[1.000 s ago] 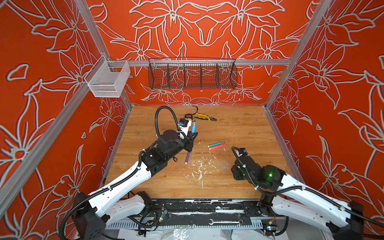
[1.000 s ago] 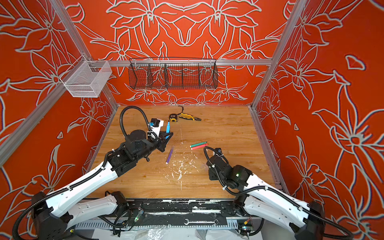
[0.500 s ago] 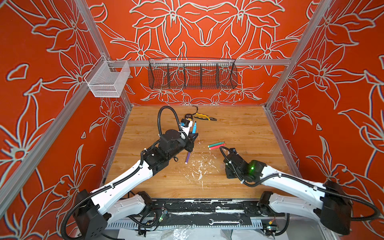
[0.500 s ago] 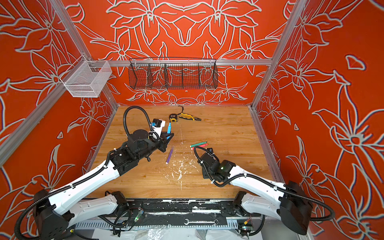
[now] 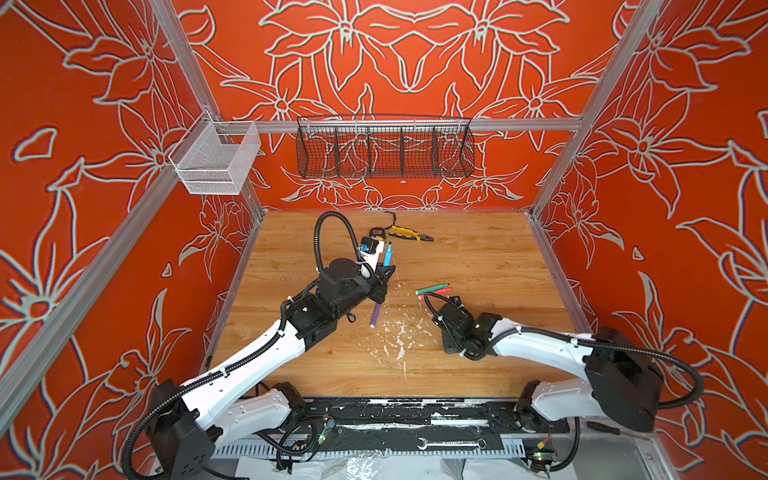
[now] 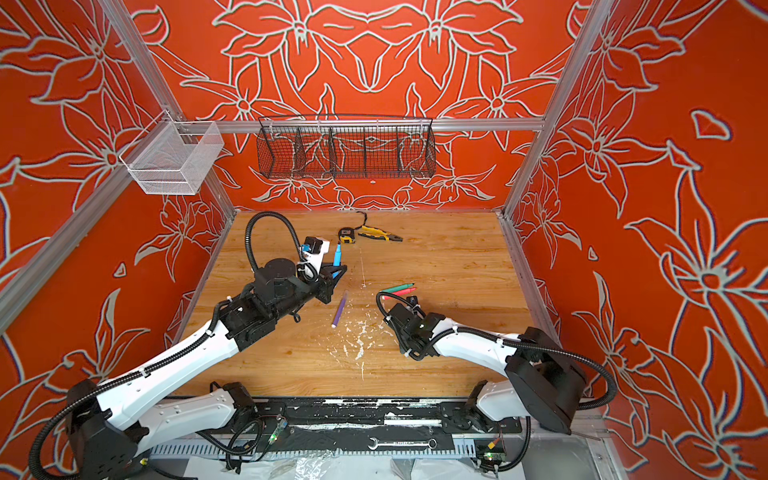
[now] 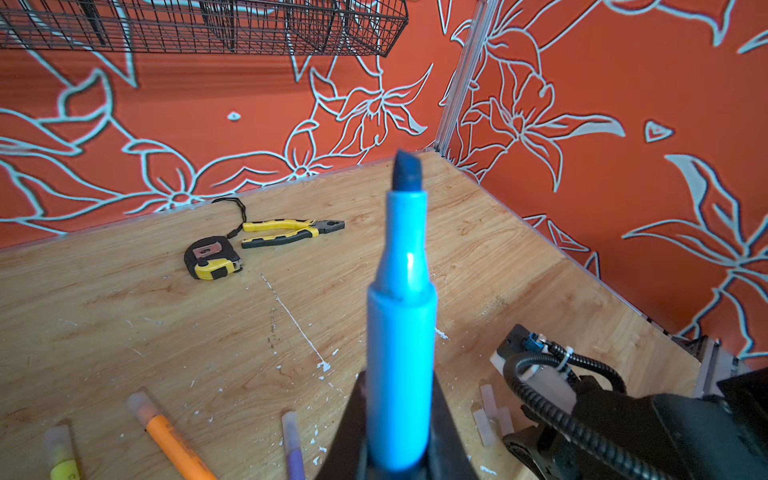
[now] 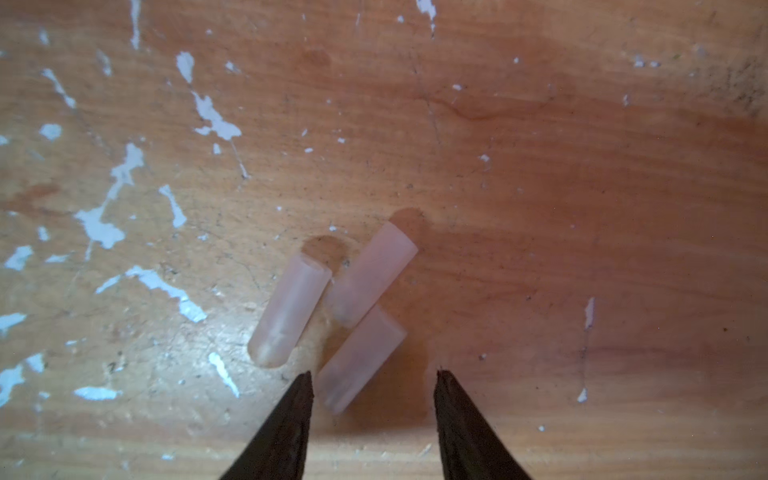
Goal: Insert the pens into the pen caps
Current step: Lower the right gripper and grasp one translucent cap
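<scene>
My left fingers (image 7: 351, 432) pinch the slim blue marker pen (image 7: 401, 353), upright above the wooden desk (image 5: 478, 257), its dark chisel tip bare. My right fingers (image 8: 286, 428) stand spread, low over three small translucent pen caps (image 8: 370, 278) clustered on the desk. The black wire basket (image 5: 384, 149) and white mesh basket (image 5: 214, 160) show only wall pattern through their mesh. The left wrist view cuts off the orange-barrelled pen (image 7: 174, 440) and yellow-barrelled pen (image 7: 62, 453); my left arm covers them in both top views.

Walls (image 5: 415, 62) are showing orange with pale flower outlines; pen (image 7: 401, 332) is gleaming blue; caps (image 8: 365, 278) are looking milky; table (image 8: 540, 124) is showing wood grain, white-flecked
</scene>
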Motion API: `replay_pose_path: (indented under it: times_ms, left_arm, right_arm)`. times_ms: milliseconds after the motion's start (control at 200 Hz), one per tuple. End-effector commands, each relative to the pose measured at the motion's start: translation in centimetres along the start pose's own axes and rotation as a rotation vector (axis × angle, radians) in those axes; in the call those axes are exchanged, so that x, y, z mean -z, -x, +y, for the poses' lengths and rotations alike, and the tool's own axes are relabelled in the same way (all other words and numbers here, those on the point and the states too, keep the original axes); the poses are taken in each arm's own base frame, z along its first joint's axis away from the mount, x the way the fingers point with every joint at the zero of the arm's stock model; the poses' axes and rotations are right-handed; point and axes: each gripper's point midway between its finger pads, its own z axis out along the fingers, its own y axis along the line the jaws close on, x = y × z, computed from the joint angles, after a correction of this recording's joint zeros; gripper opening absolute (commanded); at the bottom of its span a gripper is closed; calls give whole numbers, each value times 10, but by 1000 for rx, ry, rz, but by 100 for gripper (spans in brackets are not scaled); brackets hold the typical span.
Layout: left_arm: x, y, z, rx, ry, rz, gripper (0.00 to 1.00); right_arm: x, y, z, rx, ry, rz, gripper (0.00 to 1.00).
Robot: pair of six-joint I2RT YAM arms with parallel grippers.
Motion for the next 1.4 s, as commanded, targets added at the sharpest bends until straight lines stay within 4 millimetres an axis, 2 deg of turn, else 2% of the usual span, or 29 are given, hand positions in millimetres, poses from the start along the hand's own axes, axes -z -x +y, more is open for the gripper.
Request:
replay_pose_path:
  times_ms: [0, 185, 375, 726, 1116, 1396]
  left_arm:
    - [5, 11, 0, 9, -6, -38, 0]
    - [3, 10, 0, 9, -9, -34, 0]
    - [2, 11, -1, 12, -13, -32, 0]
    - [2, 10, 1, 9, -8, -30, 0]
    - [1, 10, 1, 12, -8, -31, 0]
    - [1, 10, 1, 12, -13, -30, 0]
  right_arm:
    - [0, 9, -10, -33, -57, -33, 50]
    - [0, 3, -25, -55, -91, -30, 47]
    - [-1, 4, -21, -64, -52, -39, 44]
    - [-25, 0, -16, -67, -55, 24, 39]
    - [-30, -4, -23, -81, -74, 37, 21]
    - [-24, -1, -23, -95, -55, 23, 14]
